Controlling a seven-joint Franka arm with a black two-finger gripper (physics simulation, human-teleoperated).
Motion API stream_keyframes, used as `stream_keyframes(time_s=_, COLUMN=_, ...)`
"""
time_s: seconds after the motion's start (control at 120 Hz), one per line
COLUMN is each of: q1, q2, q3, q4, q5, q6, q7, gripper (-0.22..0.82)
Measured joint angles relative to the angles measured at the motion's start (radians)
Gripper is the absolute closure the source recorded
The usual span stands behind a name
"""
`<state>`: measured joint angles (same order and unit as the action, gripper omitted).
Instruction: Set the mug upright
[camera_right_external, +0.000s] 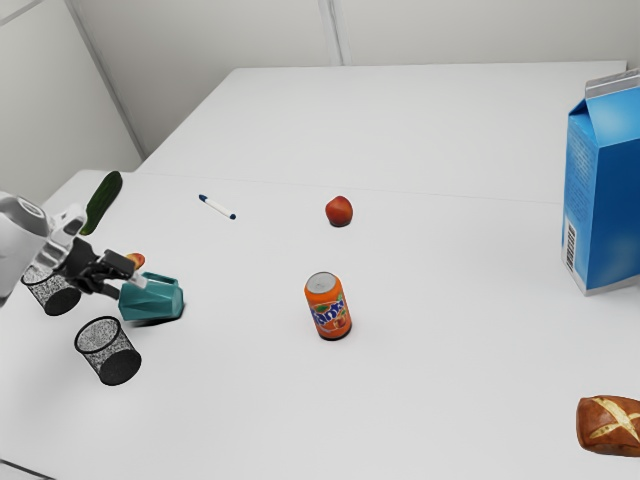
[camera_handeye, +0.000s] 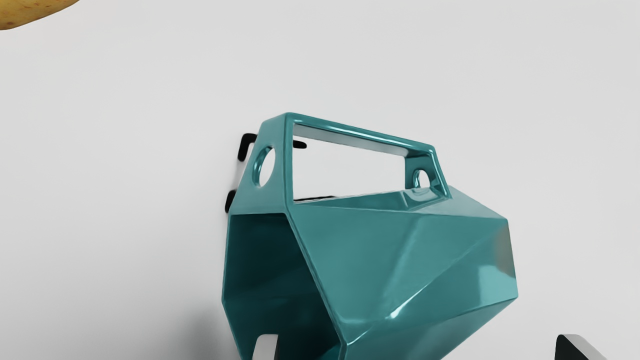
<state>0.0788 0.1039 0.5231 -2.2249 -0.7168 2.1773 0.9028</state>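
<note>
Teal mug (camera_right_external: 155, 300) on its side, black gripper (camera_right_external: 125, 285) by the mug, spread wide, mesh cup (camera_right_external: 119, 366) near it, orange can (camera_right_external: 328, 308) farther off.

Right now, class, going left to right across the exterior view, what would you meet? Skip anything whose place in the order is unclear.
Cucumber → teal mug → white-and-blue pen → orange Fanta can → blue carton.

Pale walls (camera_right_external: 460, 30) are rising behind a white table (camera_right_external: 450, 130); a grey seam (camera_right_external: 334, 30) is running down near the exterior view's top centre.
</note>
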Motion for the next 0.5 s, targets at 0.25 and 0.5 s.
stream_keyframes(time_s=0.25, q1=0.021, q2=0.026, q3=0.000, q4=0.000, q5=-0.123, q6=-0.061, q7=0.071, gripper=0.00)
stream_keyframes(time_s=0.5, q1=0.058, q2=0.045, q3=0.000, q4=0.000, q5=-0.206, q6=-0.142, q7=0.129, gripper=0.00)
